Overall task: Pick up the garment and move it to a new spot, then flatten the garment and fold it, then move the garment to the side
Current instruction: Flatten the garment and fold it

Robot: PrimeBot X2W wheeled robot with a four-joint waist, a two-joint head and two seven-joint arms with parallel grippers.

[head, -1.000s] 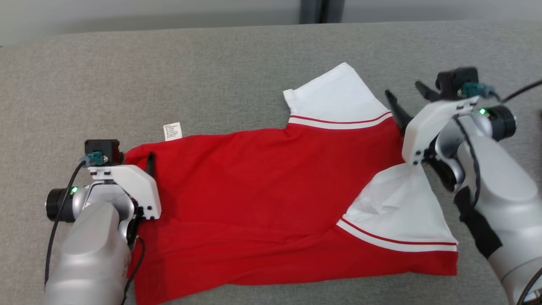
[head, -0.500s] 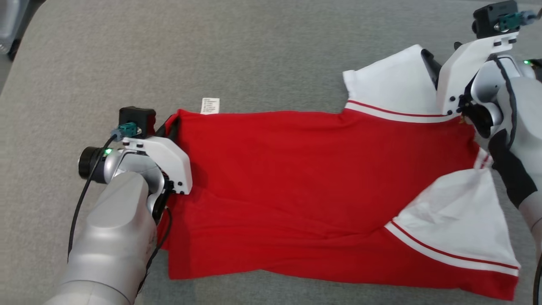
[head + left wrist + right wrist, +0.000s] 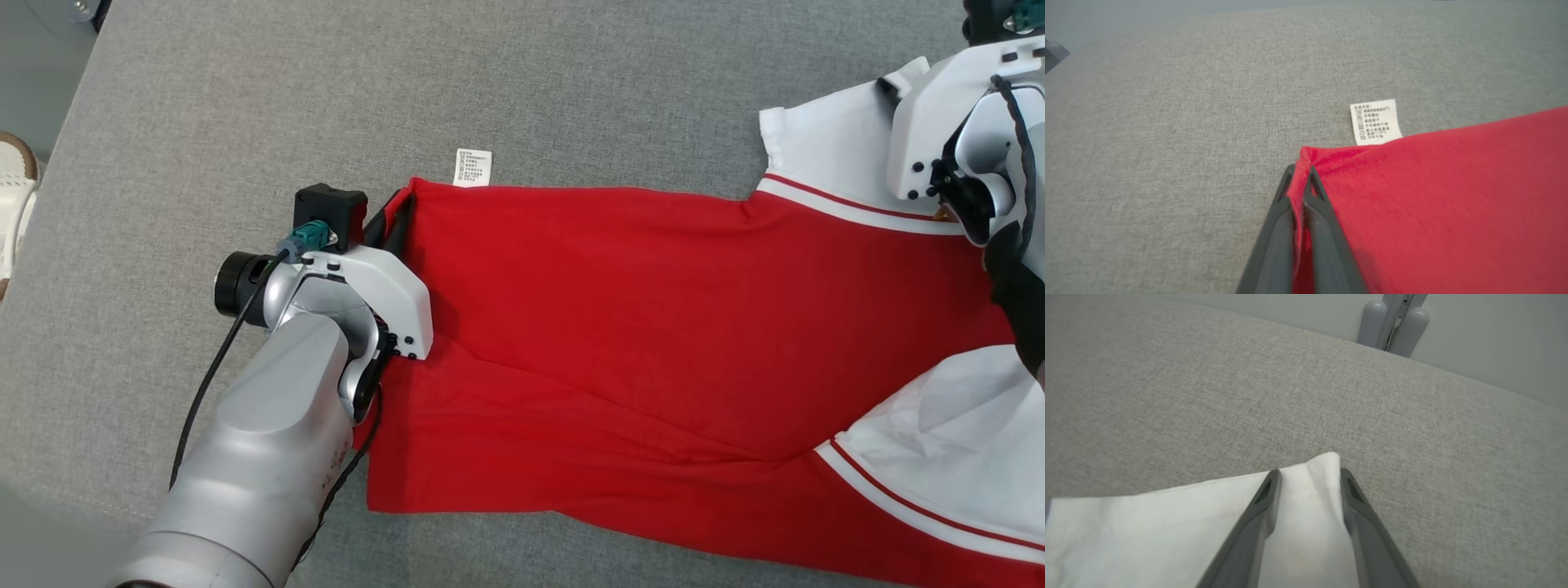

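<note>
Grey woven surface underlies the whole work area. Left gripper: jaws pinched tight on the red hem corner of the garment, just beside its white care label. Right gripper: fingers apart, straddling a corner of the white sleeve; clamping cannot be confirmed. The garment lies spread on the surface between both arms.

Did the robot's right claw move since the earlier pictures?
Yes. Judged against the white sleeve on the grey table, the right gripper went from beside it to straddling its corner.
</note>
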